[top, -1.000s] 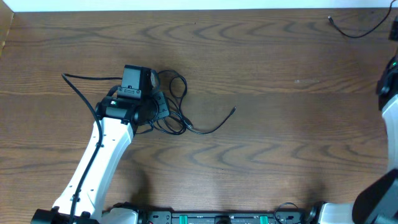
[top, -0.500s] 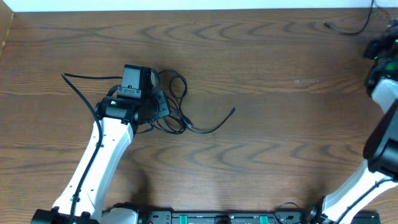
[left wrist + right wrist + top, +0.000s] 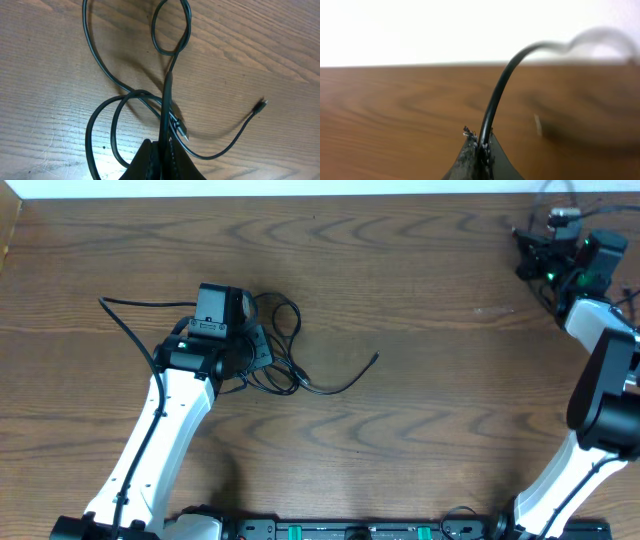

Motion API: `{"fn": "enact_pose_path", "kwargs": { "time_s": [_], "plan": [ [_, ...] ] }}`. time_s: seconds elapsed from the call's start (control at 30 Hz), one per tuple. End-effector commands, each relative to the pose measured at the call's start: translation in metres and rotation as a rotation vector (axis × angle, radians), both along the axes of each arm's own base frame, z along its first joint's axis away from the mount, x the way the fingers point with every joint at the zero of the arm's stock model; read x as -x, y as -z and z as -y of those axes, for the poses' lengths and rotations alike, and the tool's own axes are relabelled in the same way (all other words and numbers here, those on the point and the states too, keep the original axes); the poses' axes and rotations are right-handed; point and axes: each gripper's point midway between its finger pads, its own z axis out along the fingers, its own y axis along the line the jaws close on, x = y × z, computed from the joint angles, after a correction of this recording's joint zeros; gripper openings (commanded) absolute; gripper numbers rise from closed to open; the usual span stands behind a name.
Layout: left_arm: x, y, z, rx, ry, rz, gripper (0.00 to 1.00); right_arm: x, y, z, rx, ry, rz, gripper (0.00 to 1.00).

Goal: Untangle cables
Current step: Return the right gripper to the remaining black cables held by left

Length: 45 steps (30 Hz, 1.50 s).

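On the left nothing has moved in the last second. My left hand (image 3: 161, 152) stays clamped shut on one strand of the tangle of black cables (image 3: 283, 330), which lies left of centre on the counter (image 3: 420, 430). In the wrist view that strand runs straight out from between the fingers, over a wide loop and on to a small loop at the far side. The loose tail with its plug end (image 3: 375, 357) still trails off to the right, flat on the wood.

The change is all at the far right corner. A second ago my right arm sat at the edge of view and a second black cable (image 3: 495, 100) hung from its raised hand there. Now my right hand (image 3: 481, 147) has swung in over that corner, fully closed on the cable, which rises out of the fingers and blurs at its far end.

I judge this cable is lifted well apart from the tangle, so one cord is separated while the left-hand knot is not yet undone. I see no white cable.
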Motion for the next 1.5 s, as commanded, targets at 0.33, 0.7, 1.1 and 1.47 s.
{"fn": "enact_pose_path", "kwargs": {
  "time_s": [0.33,0.7,1.1,1.47],
  "plan": [
    [0.000,0.001,0.001,0.008,0.000,-0.003,0.08,0.117,-0.279,-0.070,-0.366,-0.220,0.248,0.01],
    [0.000,0.001,0.001,0.008,0.000,-0.003,0.08,0.124,-0.167,-0.061,0.237,-0.319,0.130,0.01],
    [0.000,0.001,0.001,0.008,0.000,-0.003,0.08,0.115,-0.134,-0.058,0.113,-0.259,-0.022,0.06],
    [-0.001,0.001,-0.005,-0.023,-0.014,0.002,0.08,0.161,-0.094,-0.197,0.115,-0.671,-0.152,0.01]
  ]
}}
